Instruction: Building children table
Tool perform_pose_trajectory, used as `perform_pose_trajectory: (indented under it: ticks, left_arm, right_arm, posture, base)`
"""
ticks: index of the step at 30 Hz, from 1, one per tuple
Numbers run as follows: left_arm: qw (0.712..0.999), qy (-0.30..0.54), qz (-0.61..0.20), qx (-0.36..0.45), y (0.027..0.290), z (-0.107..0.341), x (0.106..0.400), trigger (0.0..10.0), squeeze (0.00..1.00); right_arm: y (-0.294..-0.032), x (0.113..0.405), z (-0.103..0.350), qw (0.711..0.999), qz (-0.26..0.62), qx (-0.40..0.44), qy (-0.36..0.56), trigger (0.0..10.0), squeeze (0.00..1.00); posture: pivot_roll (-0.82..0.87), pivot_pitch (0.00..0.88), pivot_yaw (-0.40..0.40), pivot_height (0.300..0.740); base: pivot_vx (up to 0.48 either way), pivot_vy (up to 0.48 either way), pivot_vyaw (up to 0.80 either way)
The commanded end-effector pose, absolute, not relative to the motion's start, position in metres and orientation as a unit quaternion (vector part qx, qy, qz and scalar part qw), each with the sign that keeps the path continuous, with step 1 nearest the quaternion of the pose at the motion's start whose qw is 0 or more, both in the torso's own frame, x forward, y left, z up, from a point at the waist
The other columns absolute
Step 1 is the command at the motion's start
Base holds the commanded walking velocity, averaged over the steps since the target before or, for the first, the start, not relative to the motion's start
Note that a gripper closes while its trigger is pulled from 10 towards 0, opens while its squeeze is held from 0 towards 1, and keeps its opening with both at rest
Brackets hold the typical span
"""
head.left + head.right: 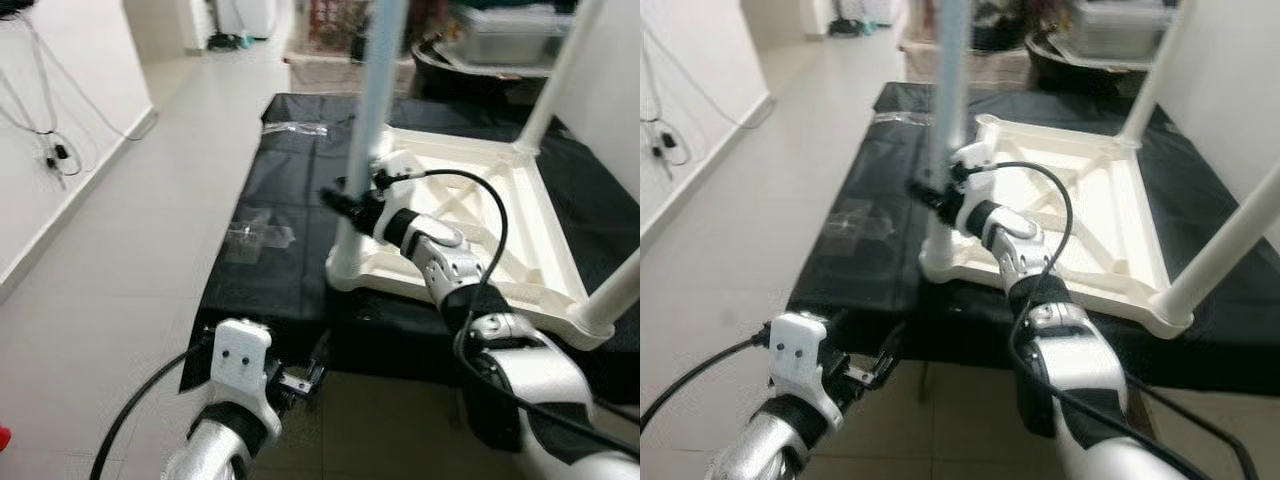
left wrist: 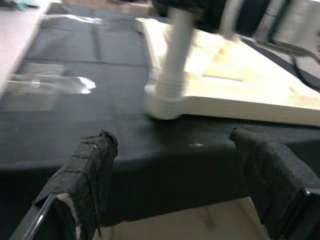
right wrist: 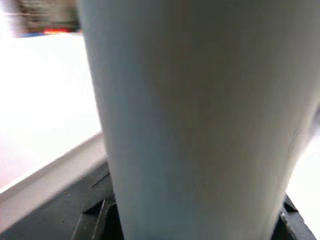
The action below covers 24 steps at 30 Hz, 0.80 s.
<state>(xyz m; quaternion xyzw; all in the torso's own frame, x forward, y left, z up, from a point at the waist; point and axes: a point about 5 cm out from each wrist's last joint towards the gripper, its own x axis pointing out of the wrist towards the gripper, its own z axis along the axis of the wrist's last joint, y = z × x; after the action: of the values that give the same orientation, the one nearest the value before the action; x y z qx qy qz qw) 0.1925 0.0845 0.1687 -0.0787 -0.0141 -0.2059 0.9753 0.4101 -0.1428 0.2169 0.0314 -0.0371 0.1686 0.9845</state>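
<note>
Nearest to us the left gripper [image 1: 300,382] hangs low by the near edge of the black cloth [image 1: 270,260], off the table parts, its two black tape-wrapped fingers [image 2: 85,175] spread wide apart with nothing between them; the left wrist view looks past them over the cloth edge at the table corner. We see the right gripper [image 1: 345,198] reached forward over the cloth, its fingers pressed around a pale upright table leg [image 1: 372,110], pinching it partway up; the right wrist view has that leg [image 3: 200,120] right against the camera, black finger parts showing at its base on both sides. We note the white children table top [image 1: 540,250] lies upside down on the cloth, ribbed underside up, and the gripped leg stands in the near-left corner socket [image 1: 345,265]. We count two more white legs standing up from it, one at the far corner [image 1: 555,80] and one at the near-right corner [image 1: 620,290], which reads tilted toward the picture's edge. We spot clear plastic wrap [image 1: 258,238] lying flat on the cloth left of the table top, apart from it, plus another clear piece [image 1: 295,128] further back near the cloth's far-left edge. Pale tiled floor [image 1: 120,260] runs along the left, with a white wall and dangling cables [image 1: 45,130] there. Cluttered boxes [image 1: 500,30] sit behind the cloth, blurry, we cannot tell what they hold
</note>
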Motion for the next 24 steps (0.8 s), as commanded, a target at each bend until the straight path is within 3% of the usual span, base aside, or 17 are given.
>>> perform_pose_trajectory:
  ticks: [1,2,7,8,9,11,12,16,17,20,21,22,23,24]
  left_arm:
    - [0.976,-0.010,-0.206,-0.075,0.085,0.165,0.194,10.0,0.00]
    - [0.976,-0.010,-0.206,-0.070,0.085,0.163,0.198,10.0,0.00]
    - [0.976,-0.011,-0.206,-0.065,0.086,0.161,0.202,10.0,0.00]
    - [0.977,-0.010,-0.206,-0.062,0.085,0.159,0.204,10.0,0.00]
    - [0.977,-0.010,-0.206,-0.062,0.085,0.159,0.204,10.0,0.00]
    - [0.976,-0.007,-0.209,-0.059,0.084,0.157,0.205,10.0,0.00]
    - [0.976,-0.005,-0.211,-0.060,0.083,0.155,0.204,10.0,0.00]
    - [0.975,-0.002,-0.213,-0.061,0.083,0.153,0.204,10.0,0.00]
    - [0.975,0.002,-0.212,-0.063,0.083,0.149,0.207,10.0,0.00]
    - [0.975,0.005,-0.211,-0.066,0.084,0.147,0.209,10.0,0.00]
    - [0.975,0.008,-0.210,-0.069,0.084,0.145,0.210,10.0,0.00]
    - [0.975,0.008,-0.210,-0.069,0.084,0.145,0.210,10.0,0.00]
    - [0.975,0.009,-0.209,-0.071,0.084,0.143,0.211,10.0,0.00]
    - [0.975,0.012,-0.208,-0.074,0.084,0.140,0.212,10.0,0.00]
  right_arm:
    - [-0.174,0.407,0.197,0.997,0.053,0.053,0.000,0.0,0.00]
    - [-0.181,0.400,0.187,0.997,-0.053,0.058,-0.001,0.0,0.00]
    - [-0.180,0.383,0.173,0.980,-0.183,0.079,0.000,0.0,0.00]
    - [-0.163,0.377,0.166,0.971,-0.214,0.104,0.010,0.0,0.00]
    - [-0.163,0.377,0.166,0.971,-0.214,0.104,0.010,0.0,0.00]
    - [-0.123,0.374,0.161,0.967,-0.209,0.140,0.026,0.0,0.00]
    - [-0.112,0.377,0.165,0.976,-0.171,0.136,0.020,1.3,0.00]
    - [-0.099,0.379,0.170,0.982,-0.137,0.126,0.015,1.3,0.00]
    - [-0.098,0.379,0.171,0.987,-0.099,0.124,-0.002,10.0,1.00]
    - [-0.100,0.377,0.172,0.989,-0.080,0.120,-0.014,10.0,1.00]
    - [-0.106,0.377,0.173,0.990,-0.066,0.118,-0.027,10.0,0.19]
    - [-0.106,0.377,0.173,0.990,-0.066,0.118,-0.027,10.0,0.19]
    - [-0.109,0.377,0.174,0.990,-0.052,0.125,-0.034,10.0,0.00]
    - [-0.116,0.379,0.179,0.989,0.030,0.130,-0.061,10.0,0.00]
  posture:
    - [0.17,0.089,-0.054,0.740]
    - [0.16,0.066,-0.049,0.740]
    - [0.17,0.053,-0.050,0.740]
    - [0.17,0.037,-0.051,0.740]
    - [0.17,0.037,-0.051,0.740]
    - [0.18,0.028,-0.054,0.740]
    - [0.18,0.024,-0.052,0.740]
    - [0.18,0.024,-0.052,0.740]
    - [0.17,0.012,-0.054,0.740]
    - [0.17,0.006,-0.056,0.740]
    - [0.16,0.000,-0.055,0.740]
    - [0.16,0.000,-0.055,0.740]
    - [0.16,0.000,-0.053,0.740]
    - [0.16,0.000,-0.054,0.740]
  base:
    - [0.000,0.000,0.00]
    - [0.000,0.000,0.00]
    - [0.000,0.000,0.00]
    - [0.000,0.000,0.00]
    - [0.000,0.000,0.00]
    - [0.000,0.000,0.00]
    - [0.000,0.000,0.00]
    - [0.000,0.000,0.00]
    - [0.000,0.000,0.00]
    - [0.000,0.000,0.00]
    - [0.000,0.000,0.00]
    - [0.000,0.000,0.00]
    - [0.000,0.000,0.00]
    - [0.000,0.000,0.00]
